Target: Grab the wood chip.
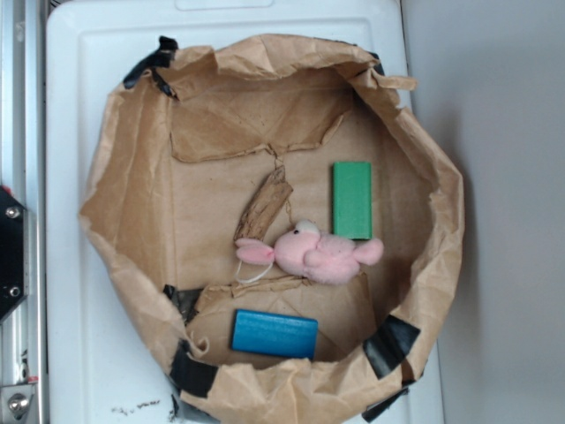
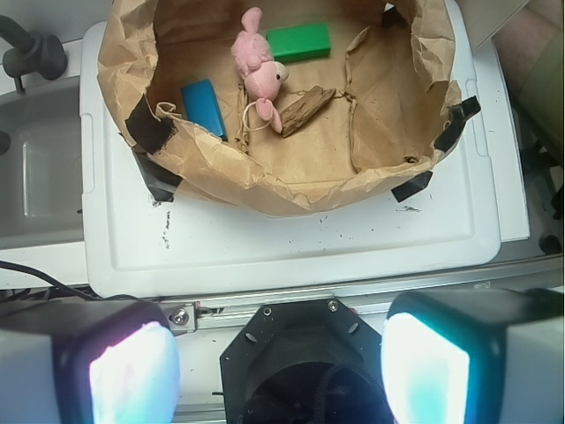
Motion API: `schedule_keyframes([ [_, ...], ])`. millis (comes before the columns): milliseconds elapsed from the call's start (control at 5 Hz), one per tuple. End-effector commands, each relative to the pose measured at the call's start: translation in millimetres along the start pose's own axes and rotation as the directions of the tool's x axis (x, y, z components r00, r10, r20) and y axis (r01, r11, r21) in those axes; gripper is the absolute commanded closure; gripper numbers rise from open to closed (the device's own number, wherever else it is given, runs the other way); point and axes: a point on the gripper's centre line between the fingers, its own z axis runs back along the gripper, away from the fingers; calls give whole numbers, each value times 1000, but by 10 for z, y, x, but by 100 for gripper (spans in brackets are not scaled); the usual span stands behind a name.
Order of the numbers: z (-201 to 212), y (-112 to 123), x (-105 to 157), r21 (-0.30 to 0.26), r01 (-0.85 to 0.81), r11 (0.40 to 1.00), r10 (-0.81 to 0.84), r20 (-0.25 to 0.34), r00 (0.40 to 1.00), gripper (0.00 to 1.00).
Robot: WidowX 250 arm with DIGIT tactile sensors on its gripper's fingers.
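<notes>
Wood chip (image 1: 263,205): a small, rough brown sliver with streaky grain and ragged ends is seen lying slantwise on the paper floor of the crumpled brown paper nest (image 1: 132,177), near its middle.
Neighbours: its lower end is touching or just beside the ear of a pink plush toy (image 1: 315,254); a green block (image 1: 352,200) lies near on the far side, a blue block (image 1: 274,334) well apart.
Handling, judged: it is expected to be light, stiff and dry, with a rough surface that grips well; brittle ends may crumble if squeezed hard.
Where to take hold, judged: across the narrow width at mid-length, away from the plush toy.
End effector (image 2: 278,371): its two fingers are spread wide and nothing is held between them.
Position relative to end effector: in the wrist view the wood chip (image 2: 306,109) lies well apart, far ahead and below, beyond the nest's near wall and the white bench (image 2: 291,243).
</notes>
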Motion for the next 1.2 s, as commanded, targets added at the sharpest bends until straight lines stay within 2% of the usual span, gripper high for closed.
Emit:
schedule_keyframes([
  [0,0,0,0,0,0,1000,0,0,1000,0],
  [200,10,-134,237,-38,-61,997,62,30,998,0],
  [400,-132,-131,294,-5,-126,992,127,18,992,0],
  [600,-349,-47,368,22,-165,986,165,17,986,0],
  [800,-690,145,467,7,-222,975,222,3,975,0],
  [1000,-938,270,760,25,-277,961,277,-24,961,0],
])
